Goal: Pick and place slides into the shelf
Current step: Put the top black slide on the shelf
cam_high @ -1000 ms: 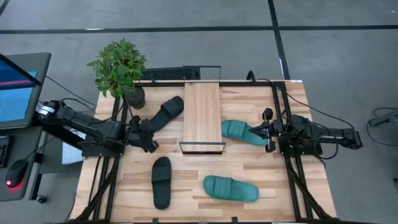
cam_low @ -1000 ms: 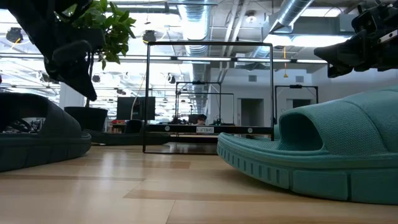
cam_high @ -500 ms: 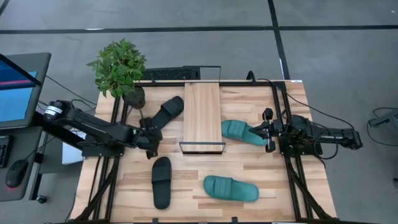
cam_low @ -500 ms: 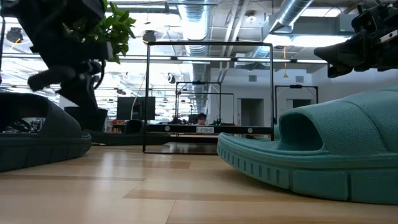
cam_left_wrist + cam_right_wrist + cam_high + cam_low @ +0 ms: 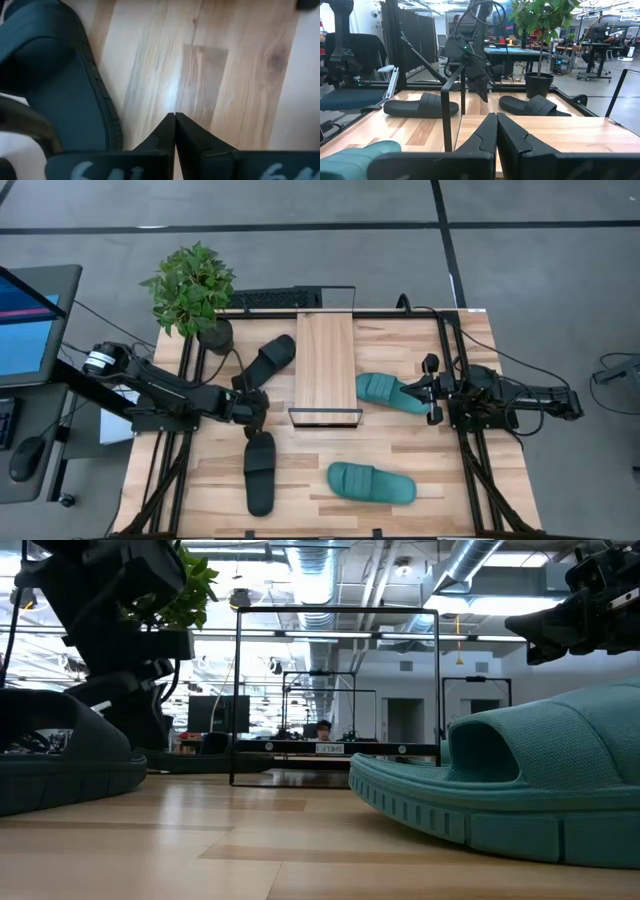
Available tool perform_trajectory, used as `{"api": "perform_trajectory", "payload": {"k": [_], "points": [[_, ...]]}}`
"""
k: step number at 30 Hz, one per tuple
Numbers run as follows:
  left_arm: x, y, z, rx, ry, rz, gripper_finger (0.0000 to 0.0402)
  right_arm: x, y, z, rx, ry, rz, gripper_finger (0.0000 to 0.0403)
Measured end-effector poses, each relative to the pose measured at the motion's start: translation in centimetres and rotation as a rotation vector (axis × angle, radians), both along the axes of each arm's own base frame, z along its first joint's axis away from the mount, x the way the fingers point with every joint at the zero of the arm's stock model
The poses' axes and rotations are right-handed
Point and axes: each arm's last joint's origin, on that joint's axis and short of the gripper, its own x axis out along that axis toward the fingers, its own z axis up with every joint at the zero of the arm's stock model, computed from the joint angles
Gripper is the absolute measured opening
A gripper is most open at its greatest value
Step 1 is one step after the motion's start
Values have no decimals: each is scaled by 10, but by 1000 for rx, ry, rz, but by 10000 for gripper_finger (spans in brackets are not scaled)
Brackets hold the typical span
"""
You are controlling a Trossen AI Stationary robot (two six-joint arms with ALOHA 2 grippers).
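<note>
Slides are lying on the table around the shelf (image 5: 326,365), none on it yet: a black slide (image 5: 260,471) is sitting just below the left gripper (image 5: 253,416), another black slide (image 5: 268,358) beyond it, a teal slide (image 5: 385,392) just ahead of the right gripper (image 5: 432,391), and a second teal slide (image 5: 371,482) off to its side. The left gripper's fingers (image 5: 175,135) are pressing together on nothing, hanging over bare wood with the near black slide's edge right beside them, probably lining up for a pick. The right gripper is waiting at its table edge, fingers (image 5: 496,131) clenched and empty, pointing across the shelf.
</note>
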Motion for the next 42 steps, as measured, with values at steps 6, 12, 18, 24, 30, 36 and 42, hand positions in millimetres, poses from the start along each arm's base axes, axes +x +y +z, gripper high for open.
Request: {"api": "perform_trajectory", "payload": {"k": [6,12,18,24,30,36,42], "points": [[1,1,2,-29,-43,100,0,0,0,0,0,0,0,0],[-9,16,0,1,39,232,1,0,0,0,0,0,0,0],[-8,26,-1,-28,48,278,20,0,0,0,0,0,0,0],[-3,26,6,-11,61,211,44,0,0,0,0,0,0,0],[2,25,16,37,108,112,73,0,0,0,0,0,0,0],[-1,26,20,95,234,-18,104,0,0,0,0,0,0,0],[0,26,17,143,293,-129,131,0,0,0,0,0,0,0]]}}
